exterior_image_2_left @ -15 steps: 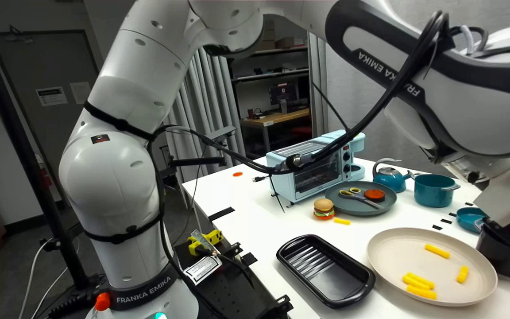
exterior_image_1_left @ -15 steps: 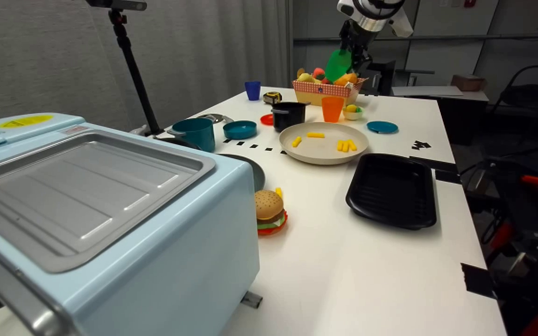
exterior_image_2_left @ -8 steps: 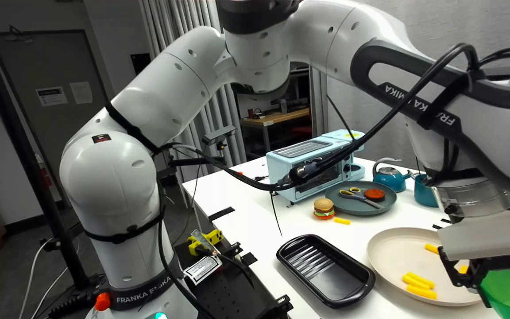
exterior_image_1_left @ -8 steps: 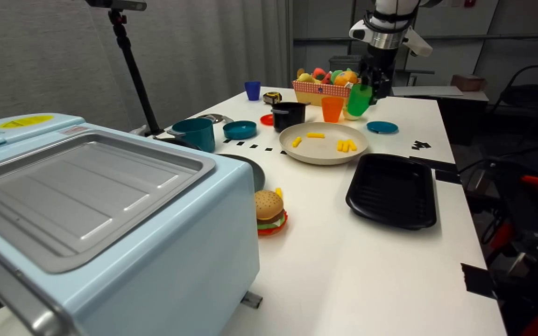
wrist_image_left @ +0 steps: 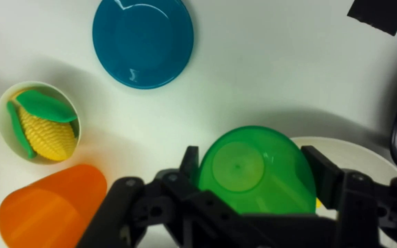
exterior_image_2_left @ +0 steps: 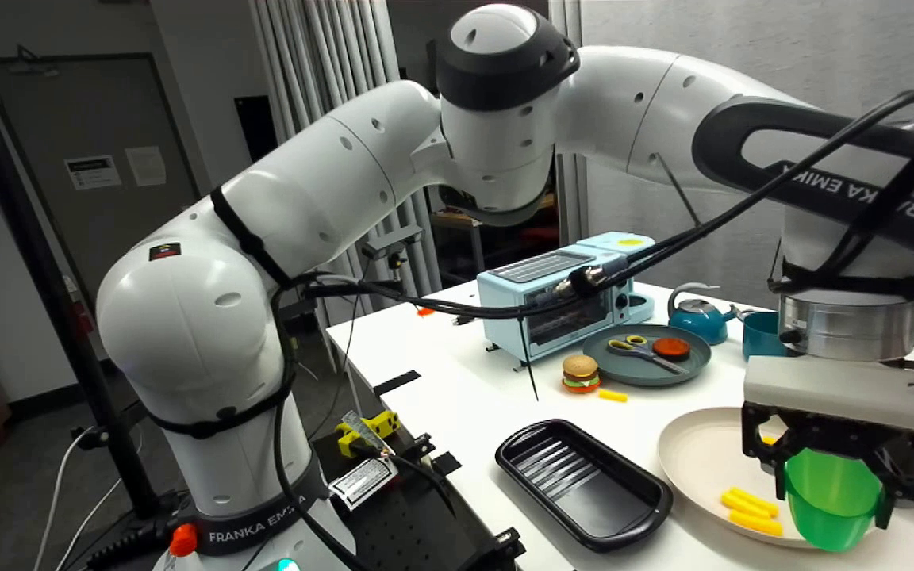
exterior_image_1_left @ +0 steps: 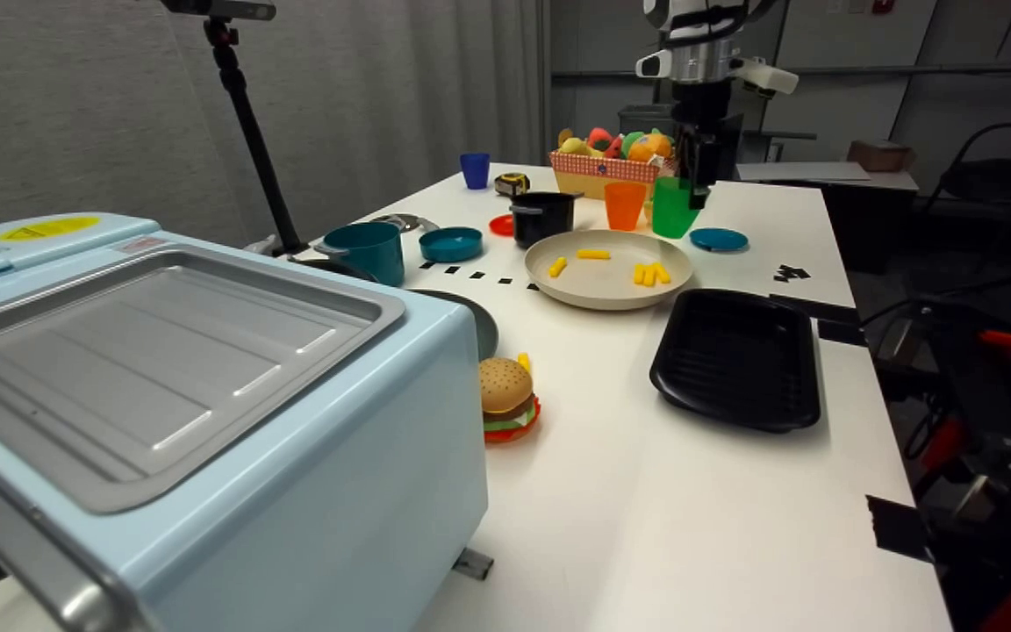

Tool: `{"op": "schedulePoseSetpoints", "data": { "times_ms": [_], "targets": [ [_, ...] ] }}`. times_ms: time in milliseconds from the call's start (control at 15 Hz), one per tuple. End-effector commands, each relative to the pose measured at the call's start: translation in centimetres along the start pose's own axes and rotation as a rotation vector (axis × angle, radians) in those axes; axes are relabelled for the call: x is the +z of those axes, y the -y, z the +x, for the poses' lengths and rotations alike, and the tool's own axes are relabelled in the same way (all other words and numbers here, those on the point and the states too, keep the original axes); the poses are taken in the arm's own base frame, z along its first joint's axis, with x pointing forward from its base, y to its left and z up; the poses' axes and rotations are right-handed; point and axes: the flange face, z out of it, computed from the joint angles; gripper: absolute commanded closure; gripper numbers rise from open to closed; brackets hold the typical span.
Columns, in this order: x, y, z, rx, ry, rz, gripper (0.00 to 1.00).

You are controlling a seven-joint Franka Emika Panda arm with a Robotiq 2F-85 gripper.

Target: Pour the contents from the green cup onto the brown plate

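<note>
Green cup (exterior_image_2_left: 834, 507): shifted leftward in an exterior view since the earlier frame, now at lower right; held by the claw (wrist_image_left: 252, 163), jaws parted to the cup's width. Brown plate (exterior_image_1_left: 598, 283): right of centre in an exterior view, strewn with yellow sticks (exterior_image_1_left: 593, 254).

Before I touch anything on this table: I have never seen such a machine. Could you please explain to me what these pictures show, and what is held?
The machine is a white robot arm. The two exterior views look at it from outside, from different places; the wrist view looks down past its black fingers. These hold a green cup between them; I cannot tell whether anything is inside. On the white table stands a pale brown plate with yellow sticks on it. There are also a black tray, a toy burger, a light-blue oven and a basket of toy fruit.
</note>
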Motion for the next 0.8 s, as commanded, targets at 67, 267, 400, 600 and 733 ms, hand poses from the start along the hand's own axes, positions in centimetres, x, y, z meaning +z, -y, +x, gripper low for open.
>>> {"op": "schedulePoseSetpoints", "data": {
  "times_ms": [67,267,400,600,733],
  "targets": [
    [0.7,-1.1,0.7,0.116,0.023,0.105,0.50],
    [1.6,-0.8,0.5,0.166,0.009,0.119,0.50],
    [2.1,-0.3,0.3,0.186,-0.010,0.124,0.50],
    [0.9,-1.3,0.6,0.209,-0.030,0.119,0.50],
    [0.7,-1.1,0.7,0.217,-0.043,0.110,0.50]
  ]
}}
